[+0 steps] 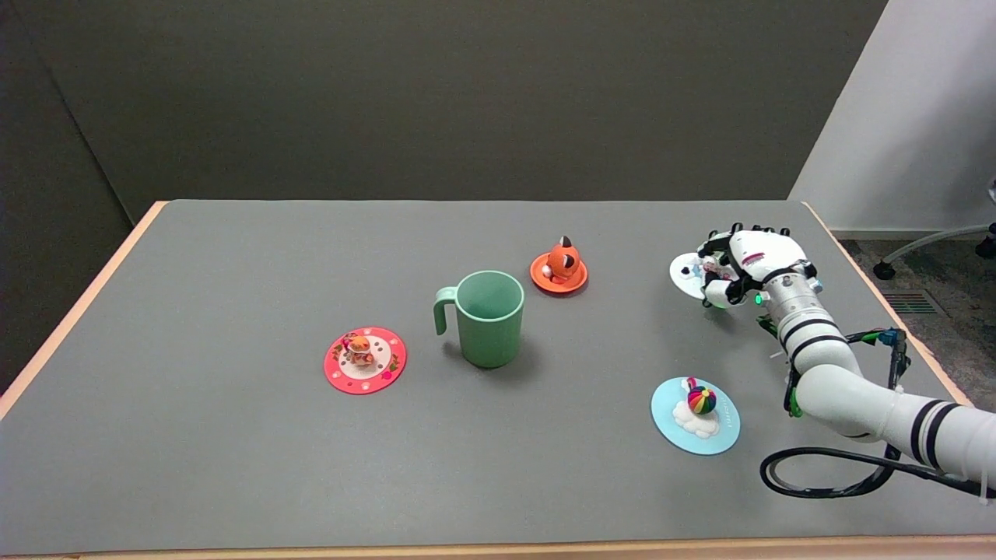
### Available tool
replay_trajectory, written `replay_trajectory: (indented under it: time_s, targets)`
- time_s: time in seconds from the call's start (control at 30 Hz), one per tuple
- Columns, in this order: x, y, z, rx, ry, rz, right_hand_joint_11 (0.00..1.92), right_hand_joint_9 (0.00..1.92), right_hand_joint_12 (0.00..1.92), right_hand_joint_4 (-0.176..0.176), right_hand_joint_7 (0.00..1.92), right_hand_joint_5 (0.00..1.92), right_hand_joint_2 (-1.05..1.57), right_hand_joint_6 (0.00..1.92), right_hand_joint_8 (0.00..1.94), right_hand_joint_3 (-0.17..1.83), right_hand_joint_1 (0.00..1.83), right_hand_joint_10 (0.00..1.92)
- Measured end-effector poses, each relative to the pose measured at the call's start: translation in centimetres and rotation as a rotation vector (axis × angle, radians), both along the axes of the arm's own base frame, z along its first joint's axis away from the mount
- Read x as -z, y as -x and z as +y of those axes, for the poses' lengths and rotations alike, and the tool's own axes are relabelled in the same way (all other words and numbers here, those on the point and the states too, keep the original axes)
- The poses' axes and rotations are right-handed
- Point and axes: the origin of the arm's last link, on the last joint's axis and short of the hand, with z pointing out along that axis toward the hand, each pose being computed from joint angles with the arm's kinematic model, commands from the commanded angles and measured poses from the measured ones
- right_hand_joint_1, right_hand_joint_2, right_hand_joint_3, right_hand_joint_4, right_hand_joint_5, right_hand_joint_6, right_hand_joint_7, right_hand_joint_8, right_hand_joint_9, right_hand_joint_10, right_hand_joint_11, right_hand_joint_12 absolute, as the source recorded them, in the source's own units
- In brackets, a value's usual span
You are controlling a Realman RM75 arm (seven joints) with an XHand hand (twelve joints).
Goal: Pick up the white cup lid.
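Observation:
The white cup lid shows at the table's right side, tilted, with its left rim sticking out from under my right hand. The hand's fingers curl over the lid's top and grip it, hiding part of the figure on it and part of the disc. A shadow lies on the table below the lid, so it looks lifted a little off the surface. The arm reaches in from the lower right.
A green mug stands mid-table, handle to the left. An orange lid with a fox figure lies behind it, a red lid at its left, a light blue lid with a striped ball near the front right. A black cable loops beside the arm.

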Motion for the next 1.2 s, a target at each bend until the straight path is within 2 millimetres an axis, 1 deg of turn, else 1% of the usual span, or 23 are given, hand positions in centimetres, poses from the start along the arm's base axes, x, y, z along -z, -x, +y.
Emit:
replay_trajectory:
  time_s: [0.03, 0.07, 0.1, 0.2, 0.37, 0.43, 0.47, 0.5, 0.67, 0.8, 0.83, 0.87, 0.9, 0.93, 1.03, 1.1, 1.13, 1.2]
  targets:
    - [0.0, 0.0, 0.0, 0.000, 0.000, 0.000, 0.44, 0.86, 1.07, 0.176, 0.89, 0.77, 1.13, 1.30, 0.41, 0.20, 0.92, 0.44]
    - [0.0, 0.0, 0.0, 0.000, 0.001, 0.000, 0.44, 0.86, 1.08, 0.153, 0.88, 0.77, 1.13, 1.30, 0.55, 0.19, 0.96, 0.47]
    - [0.0, 0.0, 0.1, -0.001, 0.002, 0.001, 0.44, 0.85, 1.08, 0.015, 0.86, 0.76, 1.15, 1.25, 1.26, 0.12, 1.17, 0.54]
    - [0.0, 0.1, 0.1, -0.002, 0.004, 0.003, 0.43, 0.84, 1.11, 0.005, 0.86, 0.76, 1.15, 1.24, 1.28, 0.13, 1.17, 0.58]
    - [-0.1, 0.1, 0.2, -0.005, 0.007, 0.006, 0.40, 0.80, 1.13, 0.000, 0.87, 0.76, 1.15, 1.23, 1.28, 0.12, 1.17, 0.66]
    - [0.0, 0.1, 0.2, -0.005, 0.007, 0.006, 0.44, 0.78, 1.07, -0.004, 0.89, 0.78, 1.15, 1.20, 1.24, 0.10, 1.18, 0.69]
    - [0.0, 0.1, 0.2, -0.006, 0.008, 0.006, 0.40, 0.80, 1.14, -0.004, 0.87, 0.76, 1.14, 1.23, 1.27, 0.13, 1.17, 0.66]
    - [0.0, 0.0, 0.2, -0.008, 0.008, 0.007, 0.40, 0.80, 1.16, -0.006, 0.87, 0.75, 1.14, 1.23, 1.27, 0.14, 1.17, 0.67]
    - [0.1, 0.0, 0.2, -0.010, 0.006, 0.008, 0.41, 0.82, 1.18, -0.001, 0.91, 0.78, 1.13, 1.20, 1.21, 0.12, 1.18, 0.70]
    - [0.4, -0.1, 0.1, -0.015, -0.002, 0.004, 0.44, 0.84, 1.20, -0.003, 0.93, 0.80, 1.11, 1.18, 1.17, 0.13, 1.19, 0.68]
    - [0.5, -0.2, 0.1, -0.017, -0.006, 0.004, 0.45, 0.85, 1.20, -0.095, 0.89, 0.81, 1.12, 1.19, 1.18, 0.12, 1.21, 0.67]
    - [0.6, -0.3, 0.0, -0.019, -0.009, 0.004, 0.46, 0.86, 1.21, -0.176, 0.86, 0.83, 1.13, 1.20, 1.20, 0.12, 1.23, 0.66]
    - [0.7, -0.4, -0.1, -0.022, -0.013, 0.005, 0.47, 0.87, 1.22, -0.040, 0.91, 0.83, 1.11, 1.21, 0.90, 0.15, 1.12, 0.64]
    - [0.8, -0.4, -0.1, -0.025, -0.017, 0.006, 0.49, 0.88, 1.23, 0.176, 0.98, 0.82, 1.09, 1.23, 0.45, 0.21, 0.95, 0.62]
    - [1.4, -0.8, -0.5, -0.028, -0.045, 0.007, 0.55, 0.93, 1.24, 0.176, 1.01, 0.84, 1.08, 1.19, 0.42, 0.21, 0.96, 0.56]
    - [1.8, -1.0, -0.8, -0.028, -0.066, 0.008, 0.58, 0.96, 1.23, 0.176, 1.02, 0.85, 1.07, 1.18, 0.41, 0.21, 0.97, 0.54]
    - [2.0, -1.1, -0.9, -0.027, -0.078, 0.009, 0.63, 0.98, 1.21, 0.176, 1.03, 0.86, 1.07, 1.17, 0.41, 0.21, 0.97, 0.53]
    - [2.5, -1.5, -1.3, -0.026, -0.104, 0.011, 0.67, 1.00, 1.20, 0.176, 1.06, 0.87, 1.06, 1.15, 0.39, 0.21, 0.98, 0.51]
